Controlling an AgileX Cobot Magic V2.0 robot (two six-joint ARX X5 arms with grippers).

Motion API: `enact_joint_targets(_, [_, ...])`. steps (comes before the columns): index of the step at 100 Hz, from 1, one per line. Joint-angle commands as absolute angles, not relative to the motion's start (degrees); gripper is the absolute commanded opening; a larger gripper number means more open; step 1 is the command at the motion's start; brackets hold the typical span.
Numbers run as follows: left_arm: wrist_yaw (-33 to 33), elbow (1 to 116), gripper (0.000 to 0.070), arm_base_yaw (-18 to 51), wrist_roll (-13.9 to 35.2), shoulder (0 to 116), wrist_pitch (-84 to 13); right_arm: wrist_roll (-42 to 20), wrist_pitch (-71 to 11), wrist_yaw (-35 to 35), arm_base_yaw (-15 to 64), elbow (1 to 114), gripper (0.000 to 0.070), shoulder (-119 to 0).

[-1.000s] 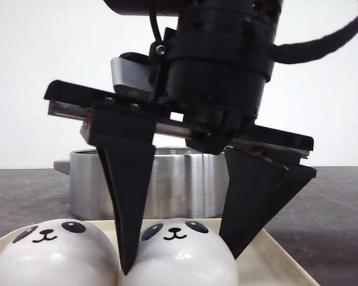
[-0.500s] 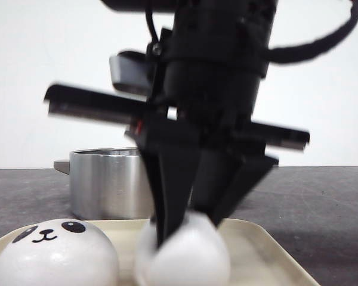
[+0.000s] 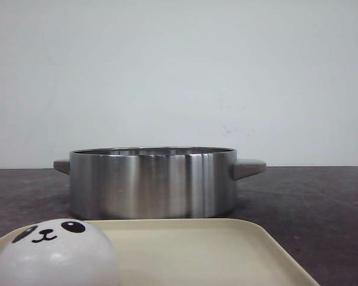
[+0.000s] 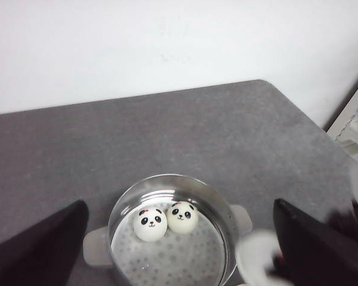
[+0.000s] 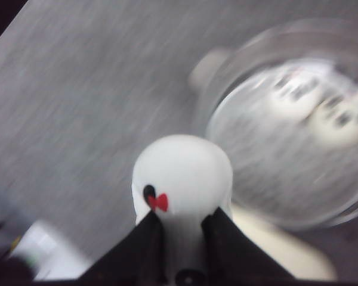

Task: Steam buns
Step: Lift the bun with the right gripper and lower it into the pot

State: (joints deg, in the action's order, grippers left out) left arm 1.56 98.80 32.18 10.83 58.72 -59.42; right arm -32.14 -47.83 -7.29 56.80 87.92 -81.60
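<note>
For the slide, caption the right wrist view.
Right gripper pinching a white panda bun above the grey table, steel pot with two buns blurred alongside.

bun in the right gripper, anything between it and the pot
Nothing visible does. The right gripper holds the bun above the table beside the pot. The pot is open, no lid, with two buns inside and free space around them.

Bun (image 3: 53, 253) on tray (image 3: 227, 250) before pot (image 3: 152, 182)
</note>
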Motion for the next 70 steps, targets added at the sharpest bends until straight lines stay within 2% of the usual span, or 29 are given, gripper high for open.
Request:
enact_joint_targets(1, [1.7,100.0,0.0592,32.6,9.9,59.2,-58.3,-27.4,-48.1,-7.2,54.3,89.0,0.0,-84.4])
enact_joint_targets(19, [1.7,100.0,0.0593,32.6,9.8,59.2,-58.3,-23.4,-48.1,-1.3,45.9,89.0,0.0,-91.1])
enact_joint_targets(35, [1.7,100.0,0.0593,32.6,9.7,59.2,-58.3,-21.9,-47.3,0.1,41.8,89.0,0.0,-99.0])
enact_joint_targets(70, [1.8,100.0,0.0593,32.6,9.7,59.3,-59.6,-20.5,-46.0,0.6,40.7,89.0,0.0,-110.1])
